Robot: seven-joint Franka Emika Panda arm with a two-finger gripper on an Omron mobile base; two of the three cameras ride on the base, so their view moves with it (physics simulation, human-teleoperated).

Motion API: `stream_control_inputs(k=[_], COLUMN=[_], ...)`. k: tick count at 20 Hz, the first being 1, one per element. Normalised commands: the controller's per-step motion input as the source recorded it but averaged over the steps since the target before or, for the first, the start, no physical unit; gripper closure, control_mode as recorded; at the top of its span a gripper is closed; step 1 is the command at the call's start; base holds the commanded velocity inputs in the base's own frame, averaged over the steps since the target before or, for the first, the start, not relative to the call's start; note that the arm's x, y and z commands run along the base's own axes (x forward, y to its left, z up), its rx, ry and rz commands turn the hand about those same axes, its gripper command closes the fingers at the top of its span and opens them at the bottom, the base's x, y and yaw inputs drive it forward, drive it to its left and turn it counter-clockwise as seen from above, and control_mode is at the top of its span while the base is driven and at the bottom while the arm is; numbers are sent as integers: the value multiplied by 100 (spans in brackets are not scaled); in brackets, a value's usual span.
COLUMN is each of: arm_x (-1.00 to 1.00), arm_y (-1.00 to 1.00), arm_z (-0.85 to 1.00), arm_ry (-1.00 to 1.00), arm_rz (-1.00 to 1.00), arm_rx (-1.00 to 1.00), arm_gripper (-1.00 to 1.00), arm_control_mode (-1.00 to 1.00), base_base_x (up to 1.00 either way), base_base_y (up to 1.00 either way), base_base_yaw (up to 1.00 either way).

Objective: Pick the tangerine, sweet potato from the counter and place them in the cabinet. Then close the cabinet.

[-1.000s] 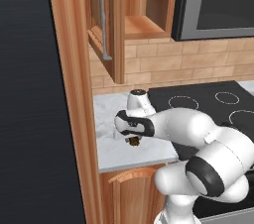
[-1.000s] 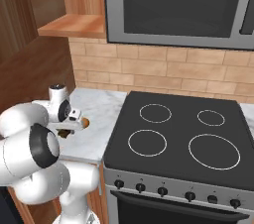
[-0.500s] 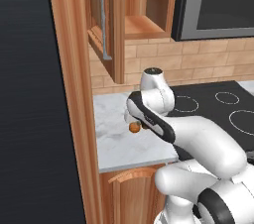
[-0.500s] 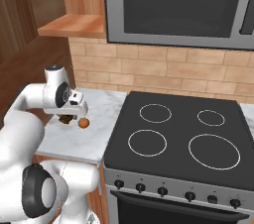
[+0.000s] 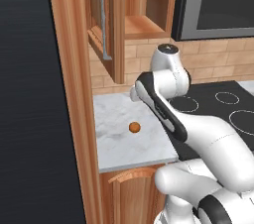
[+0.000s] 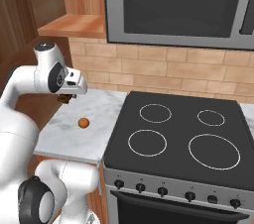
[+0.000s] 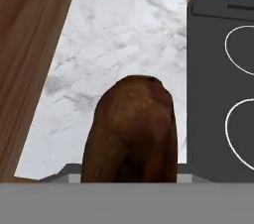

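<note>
The gripper (image 6: 64, 98) is clamped on the sweet potato (image 7: 130, 131), which hangs from the hand above the counter (image 5: 116, 143), well clear of the marble. In the hand view the brown lump sits right in front of the lens, with the slab and the black stovetop (image 6: 183, 139) below it. In the right base view only a dark bit of it shows under the white hand, so how deep it sits between the fingers can't be told.

The tangerine (image 5: 134, 127) lies on the counter, roughly mid-slab, untouched (it looks like the next pick, not this one).

The step in hand, as I read it: carry the potato up into the cabinet (image 5: 144, 27), whose door (image 5: 106, 20) stands open, edge-on toward the base cam.

To do it well:
- Lift straight up first, then move in; the shelf floor sits well above the hand, and the front lip is the thing to clear.
- Keep the wrist and elbow off the open door, which hangs just beside the arm's path on the left base view.
- Hold the grip firm w/o re-squeezing; an oblong lump can pivot if it's held off-centre.
- Set it down low on the shelf, well inside, so it can't roll out and the door can shut later.
- Leave room for the tangerine.
</note>
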Motion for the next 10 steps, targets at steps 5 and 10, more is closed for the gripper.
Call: stream_control_inputs(k=[5,10], arm_x=[0,4], arm_y=[0,0], arm_z=[98,72], arm_ry=[-4,-14], arm_rz=[0,0], arm_rx=[0,0], arm_gripper=[100,100], arm_control_mode=[-100,-100], base_base_x=[0,0], base_base_y=[0,0], base_base_yaw=[0,0])
